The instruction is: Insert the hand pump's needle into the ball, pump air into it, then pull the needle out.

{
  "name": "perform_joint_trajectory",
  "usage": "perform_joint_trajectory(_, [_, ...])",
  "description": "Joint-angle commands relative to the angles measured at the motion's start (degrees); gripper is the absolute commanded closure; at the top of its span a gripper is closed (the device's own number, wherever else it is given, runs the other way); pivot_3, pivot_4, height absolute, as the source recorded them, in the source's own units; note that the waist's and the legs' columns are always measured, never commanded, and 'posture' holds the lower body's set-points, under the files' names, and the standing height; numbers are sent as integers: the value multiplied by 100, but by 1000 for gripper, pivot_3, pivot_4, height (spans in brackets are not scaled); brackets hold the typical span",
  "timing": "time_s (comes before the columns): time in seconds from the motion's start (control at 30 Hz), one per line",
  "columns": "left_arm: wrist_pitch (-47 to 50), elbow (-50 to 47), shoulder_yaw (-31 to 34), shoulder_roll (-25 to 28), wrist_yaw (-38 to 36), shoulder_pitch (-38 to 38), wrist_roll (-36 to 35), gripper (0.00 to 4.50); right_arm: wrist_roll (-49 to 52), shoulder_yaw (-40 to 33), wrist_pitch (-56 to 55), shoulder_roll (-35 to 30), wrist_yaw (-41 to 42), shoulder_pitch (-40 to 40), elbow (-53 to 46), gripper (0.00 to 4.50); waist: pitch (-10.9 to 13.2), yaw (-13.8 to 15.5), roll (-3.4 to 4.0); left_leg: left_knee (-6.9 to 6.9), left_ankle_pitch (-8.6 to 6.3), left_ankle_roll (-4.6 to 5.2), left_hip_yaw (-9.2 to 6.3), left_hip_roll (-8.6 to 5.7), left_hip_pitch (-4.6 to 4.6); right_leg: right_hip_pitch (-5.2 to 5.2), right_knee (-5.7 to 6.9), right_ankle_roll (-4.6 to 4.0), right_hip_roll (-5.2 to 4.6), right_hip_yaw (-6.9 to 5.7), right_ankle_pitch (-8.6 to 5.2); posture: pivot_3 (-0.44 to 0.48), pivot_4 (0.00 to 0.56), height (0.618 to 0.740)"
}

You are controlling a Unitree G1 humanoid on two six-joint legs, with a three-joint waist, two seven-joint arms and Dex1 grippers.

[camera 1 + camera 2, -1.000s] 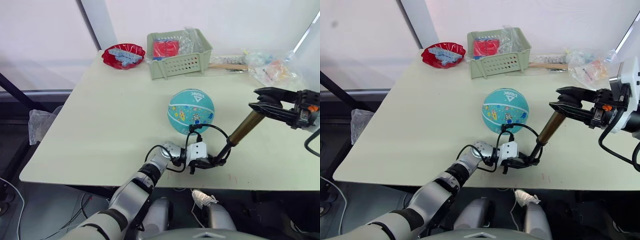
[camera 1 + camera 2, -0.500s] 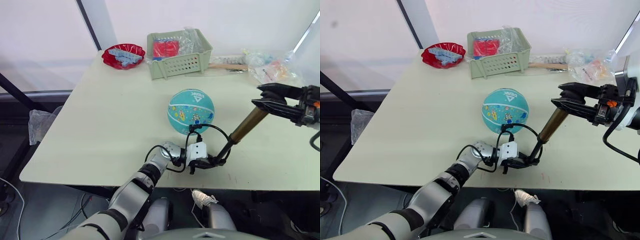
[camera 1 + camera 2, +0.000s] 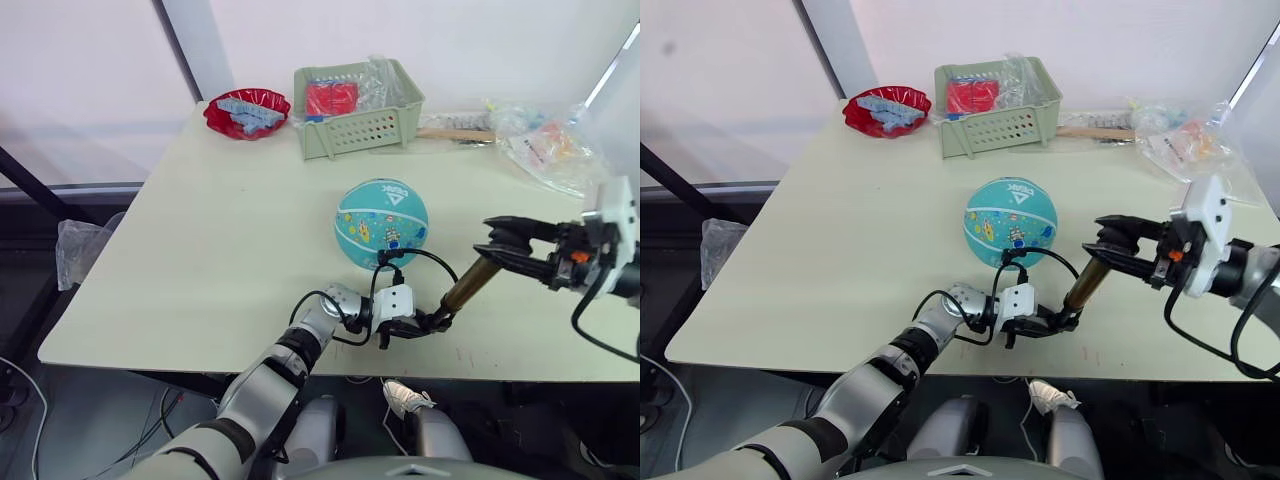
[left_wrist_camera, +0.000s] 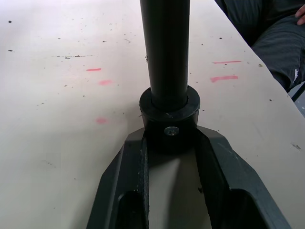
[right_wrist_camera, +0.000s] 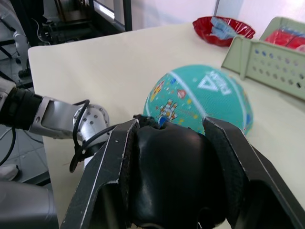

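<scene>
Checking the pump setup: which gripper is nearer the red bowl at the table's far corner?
Left. The left gripper grips the hand pump's base near the front edge; the right gripper, on the handle, sits farther from the red bowl.

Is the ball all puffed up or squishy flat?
Puffed up. The ball sits round and full on the table, with no sag or dents showing.

ball point(image 3: 382, 222): teal, colourful cartoon prints, white lines and logo | pump point(image 3: 466, 284): bronze-gold barrel, black ends, black hose point(image 3: 420, 256) | table point(image 3: 220, 250): pale beige, red marks beside pump base | basket point(image 3: 358, 108): pale green | bowl point(image 3: 246, 111): red
</scene>
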Motion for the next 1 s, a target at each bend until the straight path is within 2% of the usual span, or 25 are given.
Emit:
perform_joint_trajectory(0.03, [281,476,-183,114,72,250,359,3487,-456,560,-201,234,2,291,-14,2865,-3,0,-2,0,0,0,0,0,0,0,0,0,0,0,0,0,150,737])
perform_joint_trajectory(0.23, [274,467,-183,108,77,259,365,3487,-1068,998,-678,661,-35,632,153,2865,-13,-2,-9,0,0,0,0,0,3,1,1,0,6,0,0,0,150,737])
perform_joint_trajectory(0.43, [277,479,-183,96,88,249,374,3487,-1210,997,-791,792,-6,676,167,2865,-15,-2,-5,0,0,0,0,0,5,2,2,1,8,0,-1,0,150,737])
perform_joint_trajectory(0.8, [270,486,-190,94,74,247,382,3487,-58,-102,-72,465,-99,-34,-107,2865,-6,13,2,0,0,0,0,-2,-2,-1,0,0,4,-1,0,0,150,737])
perform_joint_trajectory(1.0, [267,504,-185,91,65,222,383,3487,922,-928,560,-137,-118,-636,-99,2865,14,12,29,2,0,0,-1,-2,-4,-1,1,1,1,-2,0,0,150,737])
